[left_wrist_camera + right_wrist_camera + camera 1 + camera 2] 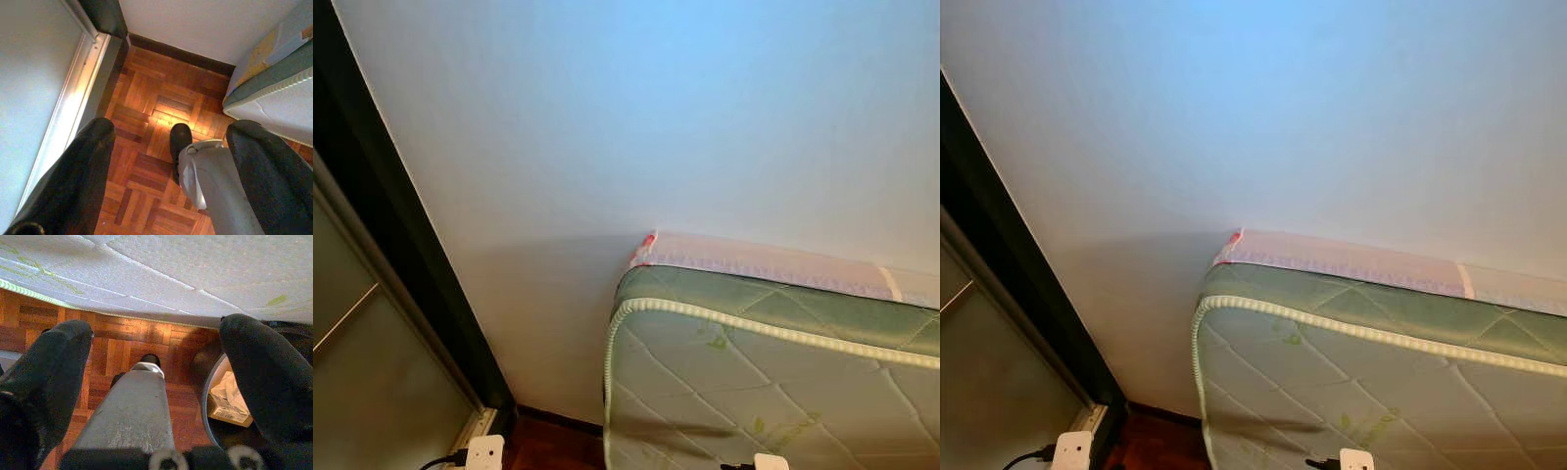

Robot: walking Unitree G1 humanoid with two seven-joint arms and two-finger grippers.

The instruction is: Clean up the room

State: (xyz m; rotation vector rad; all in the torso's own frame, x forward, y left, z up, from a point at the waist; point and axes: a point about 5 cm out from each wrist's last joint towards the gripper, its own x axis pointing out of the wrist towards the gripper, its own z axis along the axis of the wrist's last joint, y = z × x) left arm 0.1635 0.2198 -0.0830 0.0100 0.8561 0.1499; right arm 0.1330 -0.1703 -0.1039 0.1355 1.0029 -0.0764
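With both grippers, left (168, 171) and right (156, 382), hanging released and empty, I see the bin (215, 396) holding trash just beside the right one under the mattress (195, 274), so I risk clipping either while stepping.

The wall (636, 117) looks painted, smooth and matt. The mattress (773, 392) at 4 o'clock in the head views has quilted cloth, pale with green print, a ribbed corded edge (754, 328), and a thin, pinkish printed cover (773, 264) on its far side. The floor (146, 127) is wooden parquet, reddish and glossy, with bright reflection. The left tool (168, 161) has matt black fingers (83, 166). The robot's leg (129, 416) looks like brushed grey metal, lightly scratched. The bin (208, 382) holds a cardboard box (227, 412) and crumpled paper (226, 384).
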